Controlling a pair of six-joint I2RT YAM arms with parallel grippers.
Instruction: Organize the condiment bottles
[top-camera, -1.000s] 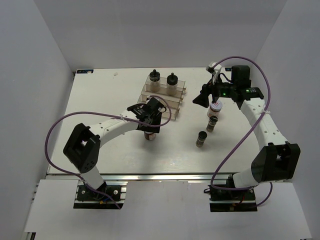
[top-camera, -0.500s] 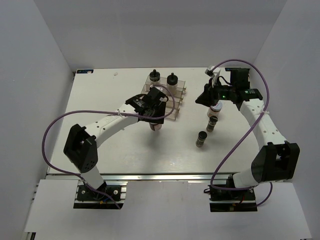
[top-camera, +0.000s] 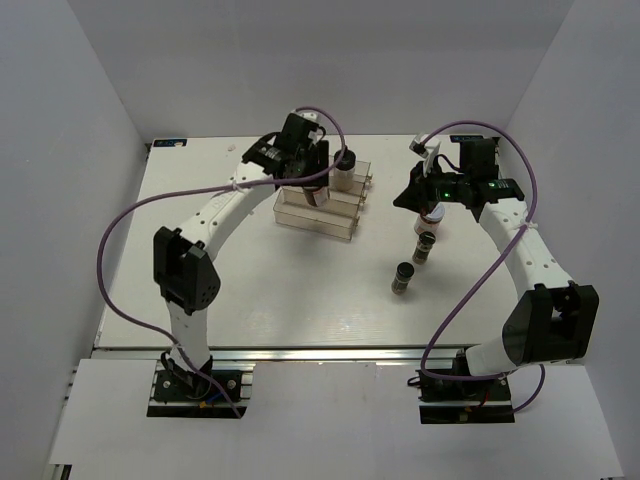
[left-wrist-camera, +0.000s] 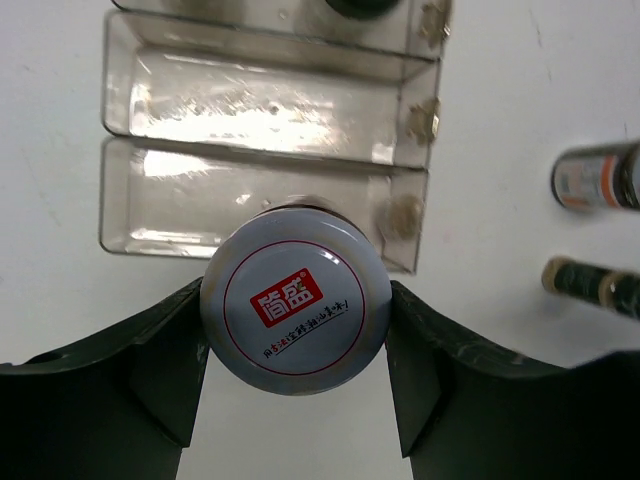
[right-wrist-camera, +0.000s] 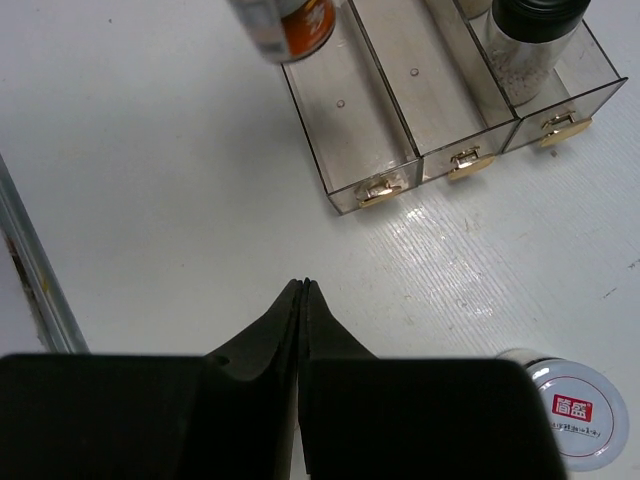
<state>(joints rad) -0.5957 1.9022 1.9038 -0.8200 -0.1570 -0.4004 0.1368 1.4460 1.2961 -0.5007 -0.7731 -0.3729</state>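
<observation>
We note the left gripper (left-wrist-camera: 297, 320) clamped on a squat dark jar (left-wrist-camera: 295, 297), one finger pressed against each side of its white lid with the red label. The jar hangs over the lowest front step of the clear stepped rack (left-wrist-camera: 250, 100). We cannot tell whether its base touches the rack. From the right wrist view we see the same jar's orange-labelled body above the end of that front trough.

The right gripper (right-wrist-camera: 302, 290) is pinched fully closed, fingers meeting tip to tip with nothing between them. It hovers over bare table (top-camera: 250, 290), near the rack's brass-knobbed end. A second white-lidded jar (right-wrist-camera: 570, 412) stands on the table just beside this closed claw, apart from the fingers.

We record one whitish bottle with a black cap (right-wrist-camera: 530, 35) seated in the rack's back step. From overhead, the left arm crosses the back step next to this bottle, and we cannot make out what stands there.

Two slim dark shakers stand on the table to the right of the rack, well apart from it. One shaker (top-camera: 423, 248) is close to the second jar. The other shaker (top-camera: 402, 278) is a little nearer the arm bases.
</observation>
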